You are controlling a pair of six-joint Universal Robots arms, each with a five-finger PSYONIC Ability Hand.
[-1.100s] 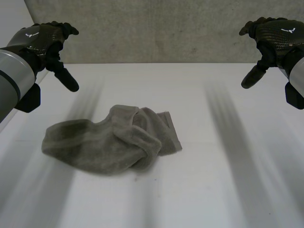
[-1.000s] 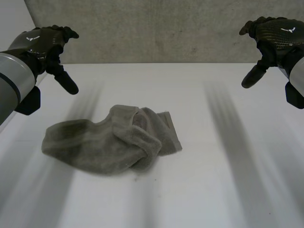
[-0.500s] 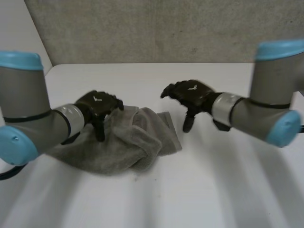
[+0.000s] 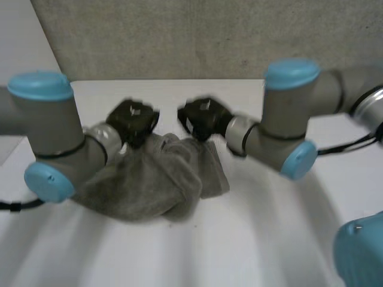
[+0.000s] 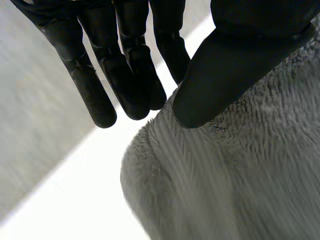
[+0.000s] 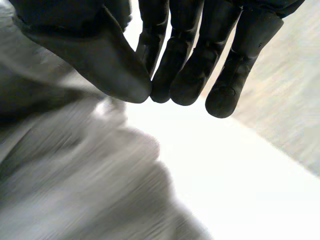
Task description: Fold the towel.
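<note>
A grey towel (image 4: 149,185) lies crumpled on the white table (image 4: 263,239), left of the middle. My left hand (image 4: 133,119) is at its far edge, at the left. In the left wrist view the thumb (image 5: 225,65) presses the towel (image 5: 225,190) at its edge against the fingers (image 5: 135,75) behind it. My right hand (image 4: 200,116) is at the far edge too, a little to the right. Its thumb (image 6: 100,55) meets the fingertips (image 6: 185,75) just above the towel (image 6: 75,190). I cannot tell whether cloth is between them.
A grey wall (image 4: 179,36) stands behind the table's far edge, close behind both hands. Both forearms reach in over the table from the sides, the left one (image 4: 54,143) over the towel's left part.
Both hands came down from high at the sides to the towel's far edge and their fingers closed. The towel's near edge lies where it was.
</note>
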